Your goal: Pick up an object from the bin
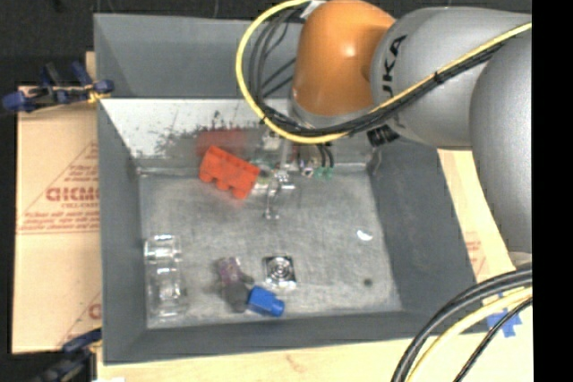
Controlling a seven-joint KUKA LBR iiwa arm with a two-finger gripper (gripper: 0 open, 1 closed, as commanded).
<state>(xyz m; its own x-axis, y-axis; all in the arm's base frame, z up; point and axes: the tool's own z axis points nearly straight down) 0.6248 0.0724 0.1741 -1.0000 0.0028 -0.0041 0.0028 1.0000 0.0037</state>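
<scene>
**Gripper low beside the orange-red brick**

Nearest to us is the grey arm with its orange wrist cover (pixel 336 58), which hides part of the back wall of the grey metal bin (pixel 121 219). Under it the gripper (pixel 273 192) hangs low over the floor, just beside the right end of an orange-red plastic building brick (pixel 226 172) near the back wall. We cannot tell if the gripper is spread or pressed together. Well apart, along the front wall, lie a clear plastic block (pixel 164 277), a dark purple-grey piece (pixel 231 275), a blue cap (pixel 265 302) and a small shiny metal part (pixel 280 269).
</scene>
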